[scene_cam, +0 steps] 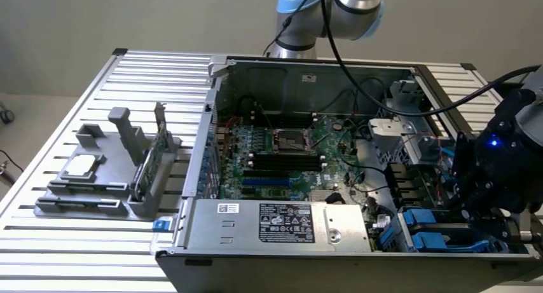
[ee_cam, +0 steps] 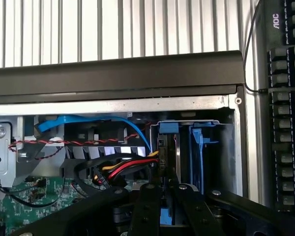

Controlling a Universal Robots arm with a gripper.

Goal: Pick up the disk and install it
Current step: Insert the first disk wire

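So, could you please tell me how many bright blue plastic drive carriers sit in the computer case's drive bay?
2, judging from the wrist view: one bright blue plastic drive carrier directly ahead of the jaws, another beside it nearer the case wall. More may be hidden behind the gripper.

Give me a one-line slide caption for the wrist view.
End effector closed on the disk, standing edge-on in the case's drive bay.

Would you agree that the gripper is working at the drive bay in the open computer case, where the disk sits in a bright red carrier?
Not quite: the carrier is bright blue, not red. The wrist view shows the gripper at the drive bay of the open computer case, closed on the disk in its blue carrier.
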